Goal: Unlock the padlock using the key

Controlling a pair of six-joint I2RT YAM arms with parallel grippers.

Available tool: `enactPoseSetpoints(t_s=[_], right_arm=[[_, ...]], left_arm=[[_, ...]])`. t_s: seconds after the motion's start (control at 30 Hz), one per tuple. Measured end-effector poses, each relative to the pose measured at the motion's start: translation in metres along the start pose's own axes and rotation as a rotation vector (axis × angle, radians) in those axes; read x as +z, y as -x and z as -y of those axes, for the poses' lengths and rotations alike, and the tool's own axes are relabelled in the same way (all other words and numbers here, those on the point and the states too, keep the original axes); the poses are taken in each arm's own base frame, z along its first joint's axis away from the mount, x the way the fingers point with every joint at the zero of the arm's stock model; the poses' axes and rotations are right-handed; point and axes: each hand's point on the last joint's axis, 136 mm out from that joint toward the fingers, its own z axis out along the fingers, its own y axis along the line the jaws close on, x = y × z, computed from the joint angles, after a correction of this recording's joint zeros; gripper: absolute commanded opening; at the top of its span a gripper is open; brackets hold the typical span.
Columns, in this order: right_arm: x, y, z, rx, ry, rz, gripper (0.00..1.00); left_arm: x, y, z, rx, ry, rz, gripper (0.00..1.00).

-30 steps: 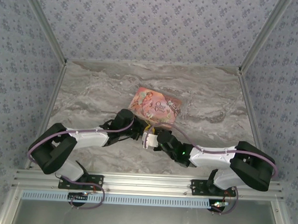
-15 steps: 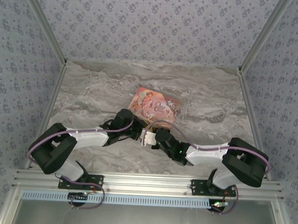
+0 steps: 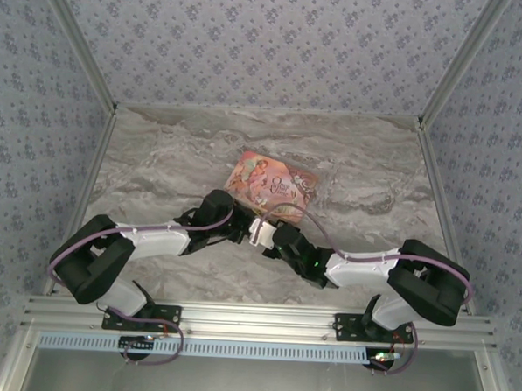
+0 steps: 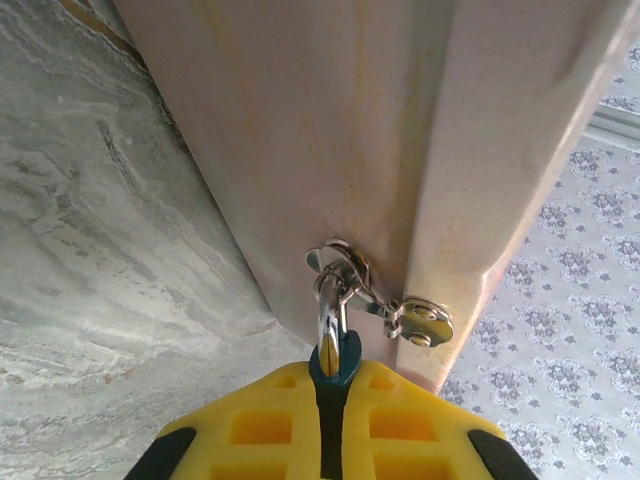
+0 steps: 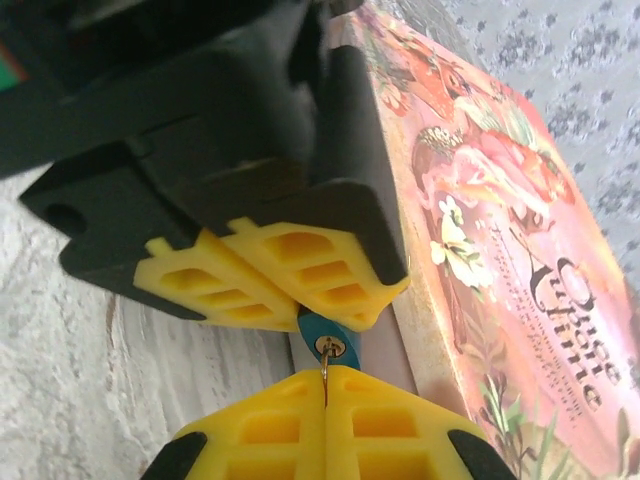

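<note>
You've got one tiny blue padlock (image 5: 312, 327), hanging by its shackle (image 4: 329, 325) from the hasp (image 4: 420, 320) on the near side of the one pink tin (image 3: 275, 183), and that tin lies about mid-bench (image 3: 158, 155), well clear of every edge. Your left gripper (image 4: 331, 382) is clamped tight on the padlock body, while your right gripper (image 5: 325, 392) is squeezed closed on the single key (image 5: 325, 378), whose thin blade reaches up to the keyhole (image 5: 327, 347) in the padlock's end. So that's two grippers nose to nose just off the tin's near edge, with each pair of yellow fingers (image 5: 270, 280) pressed together
</note>
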Motion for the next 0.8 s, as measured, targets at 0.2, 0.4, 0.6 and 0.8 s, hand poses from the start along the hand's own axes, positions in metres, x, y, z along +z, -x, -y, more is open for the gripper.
enactPoseSetpoints(t_s=[0.2,0.4,0.6,0.8], right_arm=[[0.0041,-0.0001,-0.0017,0.265,0.000,0.007,0.00],[0.0080,0.0011,-0.0015,0.456,-0.005,0.021,0.00],[0.0085,0.0010,-0.0016,0.524,-0.004,0.022,0.00],[0.0091,0.0015,-0.0024,0.589,0.003,0.014,0.00]], left_arm=[[-0.0002,0.0038,-0.0002,-0.002,0.000,0.017,0.00],[-0.0003,0.0074,0.0000,-0.004,-0.001,0.034,0.00],[-0.0004,0.0077,0.0001,-0.004,-0.002,0.036,0.00],[-0.0004,0.0087,0.0000,-0.002,-0.001,0.043,0.16]])
